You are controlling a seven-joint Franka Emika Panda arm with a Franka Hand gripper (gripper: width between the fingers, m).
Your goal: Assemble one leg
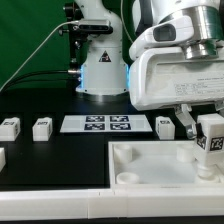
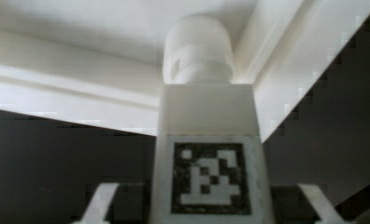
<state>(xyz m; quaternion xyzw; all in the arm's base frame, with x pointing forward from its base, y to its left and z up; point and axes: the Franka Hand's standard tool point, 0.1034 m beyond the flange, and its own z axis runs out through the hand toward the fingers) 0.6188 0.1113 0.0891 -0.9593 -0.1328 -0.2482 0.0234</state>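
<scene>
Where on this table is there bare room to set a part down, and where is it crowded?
Bare: the black table on the near side of the marker board, bordered by the tray-like piece on the exterior view's right. Crowded: the exterior view's right, where the gripper holds a leg over that piece, beside a loose leg.

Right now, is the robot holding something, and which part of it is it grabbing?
Yes. The end effector holds one leg. It pinches the two sides of the blocky end that has the tag. The round end sticks out free.
</scene>
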